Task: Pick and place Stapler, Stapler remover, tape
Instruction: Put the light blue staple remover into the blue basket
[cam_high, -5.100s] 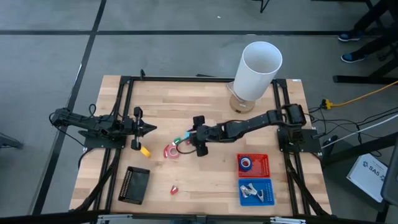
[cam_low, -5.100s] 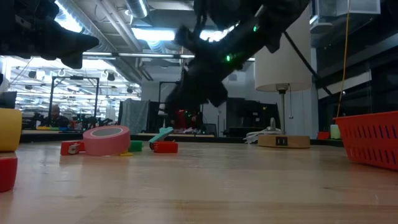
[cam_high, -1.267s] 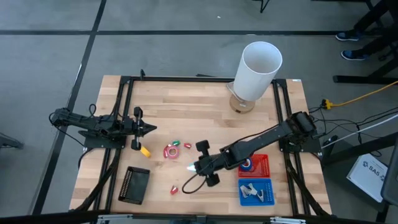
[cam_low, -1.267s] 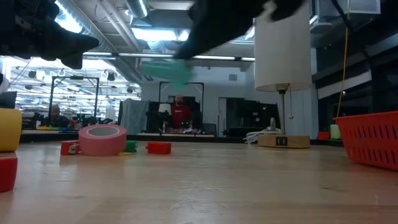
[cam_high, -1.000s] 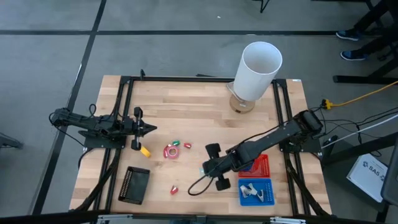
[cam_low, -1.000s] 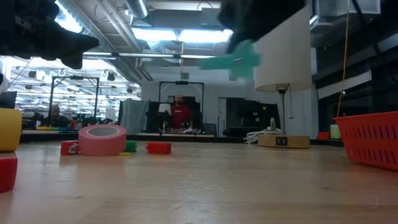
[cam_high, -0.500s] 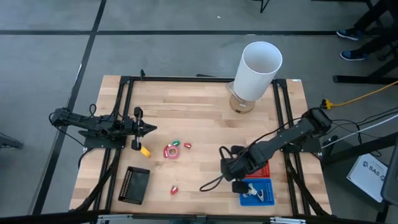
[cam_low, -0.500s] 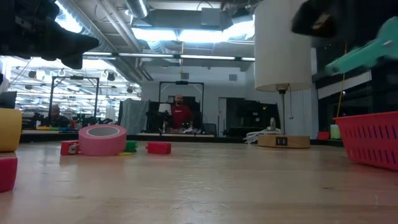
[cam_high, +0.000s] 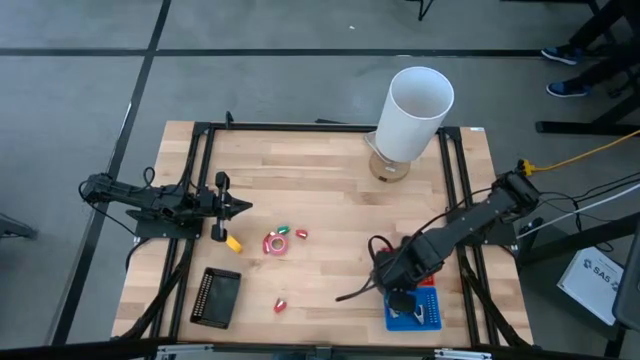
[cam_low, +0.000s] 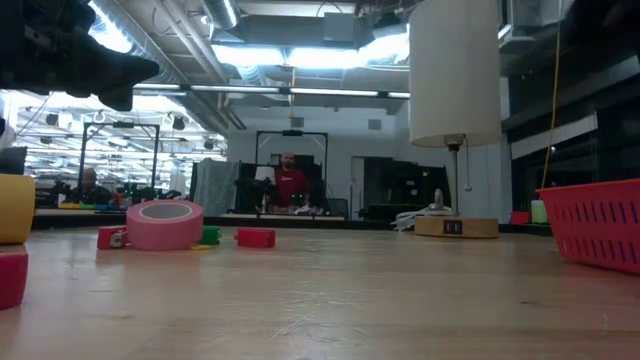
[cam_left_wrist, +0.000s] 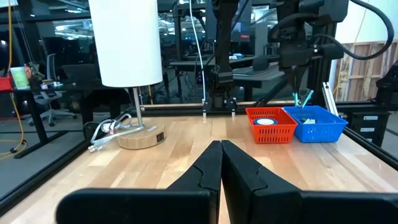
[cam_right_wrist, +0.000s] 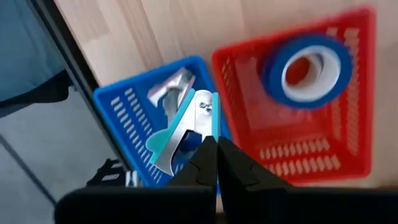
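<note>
My right gripper (cam_high: 398, 290) points down over the blue basket (cam_high: 425, 318) at the near right and is shut on a teal stapler remover (cam_right_wrist: 186, 124). A silvery remover (cam_right_wrist: 168, 90) lies in that basket. Beside it, the red basket (cam_right_wrist: 348, 149) holds a blue tape roll (cam_right_wrist: 308, 68). A pink tape roll (cam_high: 275, 243) lies flat mid-table, with small red and green blocks (cam_high: 290, 232) beside it that may be staplers. My left gripper (cam_high: 243, 207) waits at the left, shut and empty. My right gripper pinches the teal stapler remover at its upper end (cam_right_wrist: 210, 127) between its two fingers, coming from above and pointing down. The remover hangs below the fingers, lifted clear, over the blue basket (cam_left_wrist: 314, 124).
A tall white cylinder (cam_high: 415, 110) on a round base stands at the far right. A black basket (cam_high: 218, 296) sits at the near left, a yellow piece (cam_high: 233, 242) and a small red piece (cam_high: 281, 304) lie nearby. Black frame rails (cam_high: 190, 250) run along both sides.
My right gripper has carried the teal remover from near the table's middle toward the right and near edges, until it is over the blue basket. It has tipped to point down and rolled about its own line. It has closed on the remover.
</note>
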